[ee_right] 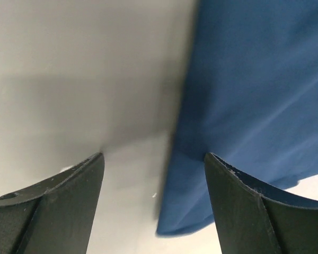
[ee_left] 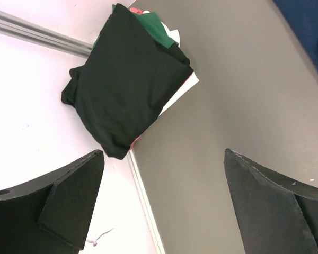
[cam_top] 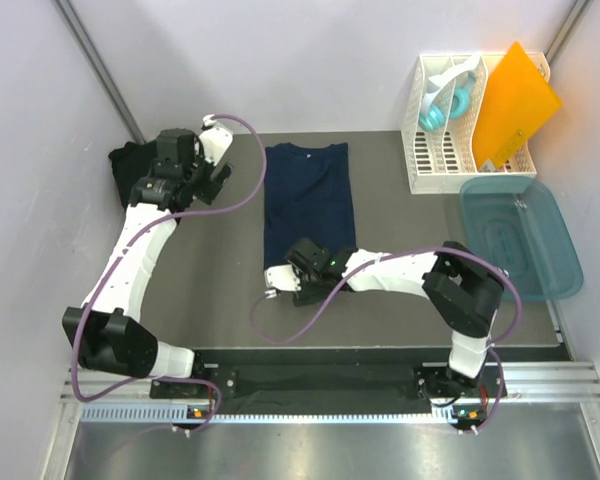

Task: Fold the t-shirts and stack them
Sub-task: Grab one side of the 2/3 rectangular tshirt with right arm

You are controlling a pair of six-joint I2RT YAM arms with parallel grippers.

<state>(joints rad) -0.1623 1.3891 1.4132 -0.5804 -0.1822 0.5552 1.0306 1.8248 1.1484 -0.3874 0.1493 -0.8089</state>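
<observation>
at the far left a pile of folded dark t-shirts (ee_left: 124, 90) was seen on the table (cam_top: 215, 290) corner, the left gripper (ee_left: 164, 159) spread empty beside it. in the middle the navy t-shirt (cam_top: 308, 200) lay flat, seemingly narrowed lengthwise only. the right gripper (ee_right: 153, 159) was parted, empty, over its near edge, so cross-folding and stacking were judged outstanding.

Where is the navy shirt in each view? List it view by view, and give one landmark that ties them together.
Top external: the shirt lies flat at the middle of the table.
Left wrist: only a corner of the shirt shows, at the top right.
Right wrist: the shirt fills the right half, blurred.
Shared landmark: the grey table along the shirt's edge, seen in all three views.
</observation>
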